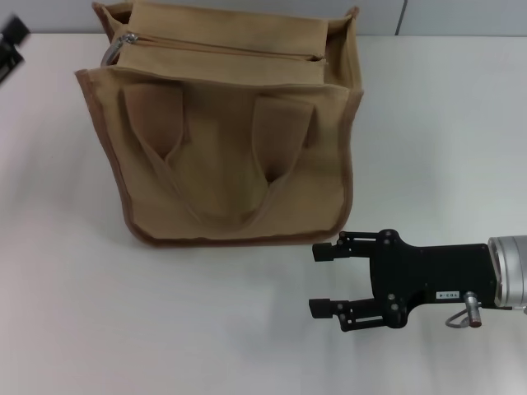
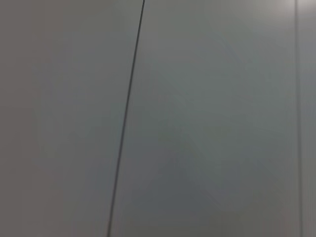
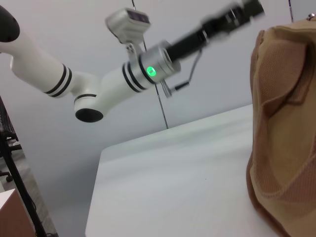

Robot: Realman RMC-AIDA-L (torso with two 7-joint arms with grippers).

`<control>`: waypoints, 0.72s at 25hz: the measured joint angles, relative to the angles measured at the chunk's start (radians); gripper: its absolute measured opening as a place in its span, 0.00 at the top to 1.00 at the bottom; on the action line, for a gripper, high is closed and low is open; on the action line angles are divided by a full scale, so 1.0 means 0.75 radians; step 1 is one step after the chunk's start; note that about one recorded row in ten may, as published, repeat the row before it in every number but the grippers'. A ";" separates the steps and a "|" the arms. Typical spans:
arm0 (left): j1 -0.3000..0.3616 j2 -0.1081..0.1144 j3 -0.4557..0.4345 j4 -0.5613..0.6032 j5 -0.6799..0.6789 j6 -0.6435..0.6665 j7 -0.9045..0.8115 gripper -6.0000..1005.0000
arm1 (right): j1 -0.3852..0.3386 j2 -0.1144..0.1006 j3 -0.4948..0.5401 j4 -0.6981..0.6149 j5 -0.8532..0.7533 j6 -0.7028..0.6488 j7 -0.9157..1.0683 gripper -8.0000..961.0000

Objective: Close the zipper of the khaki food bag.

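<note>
Canvas of the khaki food bag (image 1: 235,156), standing mid-tabletop (image 1: 428,107), looks soft; pinch the zipper (image 1: 222,47) slider. Right gripper (image 1: 325,278) waits open nearby; left gripper is open too.

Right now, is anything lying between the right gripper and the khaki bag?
No. In the head view only bare white table separates the open right gripper from the khaki food bag.

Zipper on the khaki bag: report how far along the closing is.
Nothing looks done. The zipper slider sits at the left end of the bag, seemingly unpulled. The right end effector rests open on the table by the bag's front; the left end effector is at the far left edge. Grasping and pulling remain.
</note>
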 joint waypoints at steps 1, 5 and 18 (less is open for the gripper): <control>0.001 0.006 0.008 0.001 0.029 -0.032 0.021 0.17 | -0.001 0.000 0.000 0.000 0.000 0.000 0.000 0.19; 0.000 0.037 0.071 0.006 0.206 -0.088 0.135 0.17 | -0.002 -0.002 0.000 0.000 0.000 0.000 0.000 0.19; -0.064 -0.028 0.099 0.012 0.215 -0.043 0.339 0.17 | -0.002 -0.002 0.000 -0.004 0.000 0.000 0.004 0.19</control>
